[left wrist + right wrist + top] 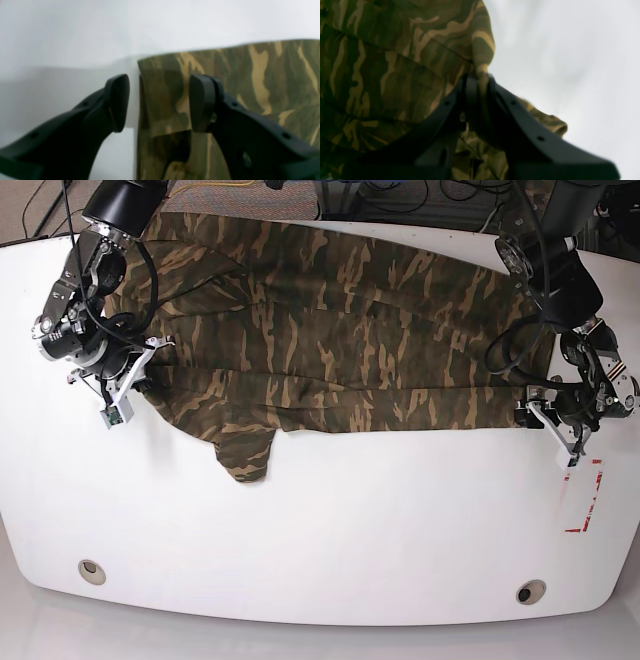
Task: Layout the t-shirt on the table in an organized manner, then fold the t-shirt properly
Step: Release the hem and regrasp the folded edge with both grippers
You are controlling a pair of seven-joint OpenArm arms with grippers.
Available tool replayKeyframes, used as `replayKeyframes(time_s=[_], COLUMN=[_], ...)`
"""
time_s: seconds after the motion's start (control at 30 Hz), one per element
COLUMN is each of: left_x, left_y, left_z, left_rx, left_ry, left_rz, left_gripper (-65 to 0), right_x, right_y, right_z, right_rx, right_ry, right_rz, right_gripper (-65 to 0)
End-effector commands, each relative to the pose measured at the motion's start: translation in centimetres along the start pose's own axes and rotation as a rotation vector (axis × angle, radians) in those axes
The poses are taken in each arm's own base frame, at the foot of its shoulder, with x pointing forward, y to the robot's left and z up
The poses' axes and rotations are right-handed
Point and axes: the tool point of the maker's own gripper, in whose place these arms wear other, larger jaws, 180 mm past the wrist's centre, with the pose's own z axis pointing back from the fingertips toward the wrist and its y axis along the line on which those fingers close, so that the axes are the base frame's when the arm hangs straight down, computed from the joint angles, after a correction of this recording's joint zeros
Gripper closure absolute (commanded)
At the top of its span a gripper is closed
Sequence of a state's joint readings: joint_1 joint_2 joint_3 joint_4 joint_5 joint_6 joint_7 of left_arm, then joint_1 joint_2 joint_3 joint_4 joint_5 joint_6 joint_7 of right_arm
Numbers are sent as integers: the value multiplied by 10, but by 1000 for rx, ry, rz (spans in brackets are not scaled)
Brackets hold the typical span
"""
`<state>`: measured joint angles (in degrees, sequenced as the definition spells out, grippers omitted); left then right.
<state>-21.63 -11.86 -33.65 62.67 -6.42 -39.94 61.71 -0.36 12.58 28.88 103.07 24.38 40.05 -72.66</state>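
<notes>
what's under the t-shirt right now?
Only the table: the t-shirt lies spread across its far half, folded over lengthwise. The tabletop beneath it is covered, so anything lying there can't be seen. One sleeve sticks out toward the near side.

Bright, even overhead light floods the glossy white table (330,510) in the base view, with soft glare near 6 o'clock. Both wrist views are dim, soft-focused, foreground blurred toward 6 o'clock.
</notes>
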Motion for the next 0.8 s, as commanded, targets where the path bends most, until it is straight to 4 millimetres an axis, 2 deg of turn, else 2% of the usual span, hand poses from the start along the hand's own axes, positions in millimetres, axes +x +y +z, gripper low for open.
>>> replayKeyframes(time_s=[0.0,0.27,0.47,0.77], left_x=[21,24,37,38], left_y=[7,5,-8,-12], left_z=[9,8,4,2], left_rx=[14,10,-1,-5], left_ry=[-53,-62,-78,-71], left_rz=[-8,-12,-74,-96], left_gripper=[-358,-358,-358,-358], right_x=[15,14,14,14], right_y=[-5,-6,-6,-6], right_z=[7,7,7,7], right_rx=[-14,-16,-16,-16], right_ry=[-50,-51,-51,-51], right_rz=[13,11,11,11], right_gripper=[-48,-48,-48,-48])
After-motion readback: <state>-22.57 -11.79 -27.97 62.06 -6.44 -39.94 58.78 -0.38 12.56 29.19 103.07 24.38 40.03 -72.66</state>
